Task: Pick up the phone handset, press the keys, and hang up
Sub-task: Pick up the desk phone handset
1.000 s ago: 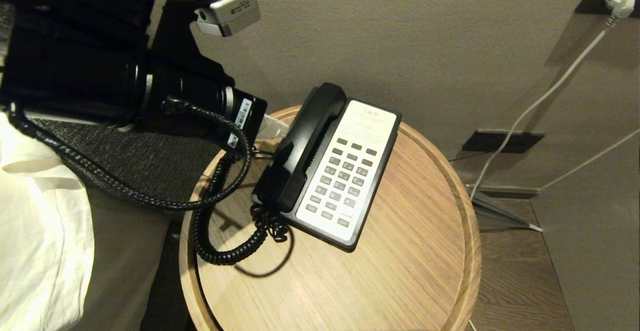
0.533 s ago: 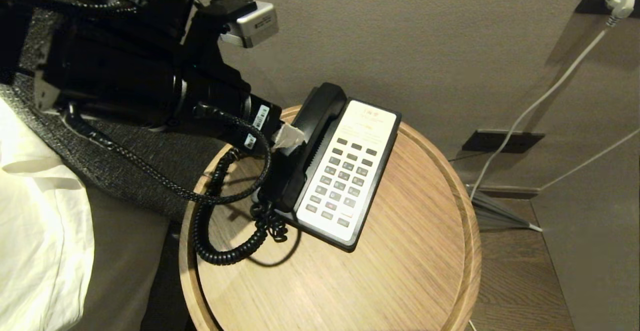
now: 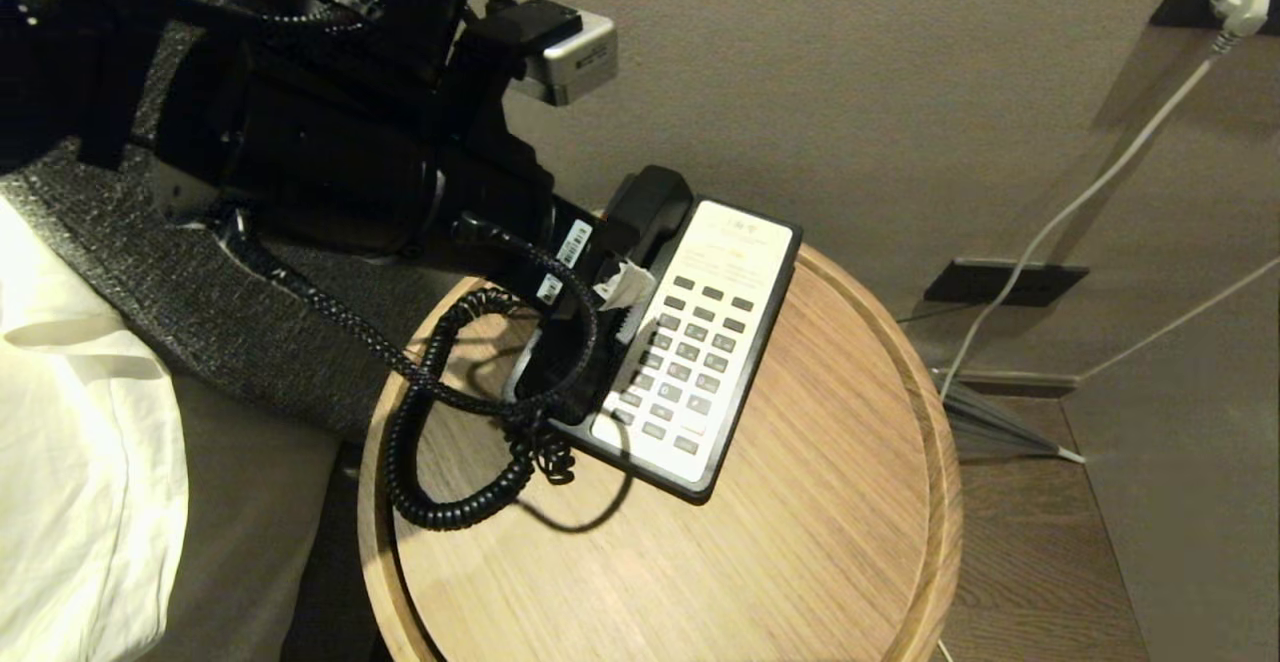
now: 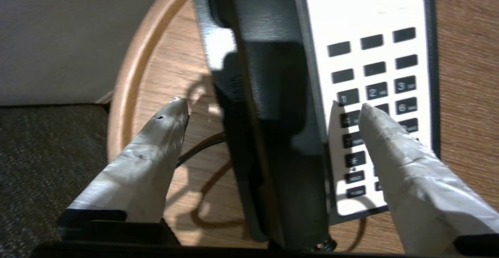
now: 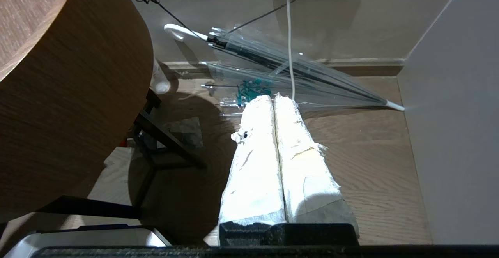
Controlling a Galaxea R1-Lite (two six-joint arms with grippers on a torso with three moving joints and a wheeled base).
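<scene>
Hotel bedroom: bed linen point(image 3: 70, 462), bedside phone point(image 3: 700, 342)

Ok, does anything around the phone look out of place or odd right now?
Nothing looks damaged or spilled. The handset lies in its cradle on the phone base, which sits at a slant on the round table. The one odd thing is a clear umbrella lying on the floor by the wall. The left pincer straddles the handset, open.

keys point(image 4: 405, 84) marked 2, 3, 6 on phone base point(image 4: 366, 8)
</scene>
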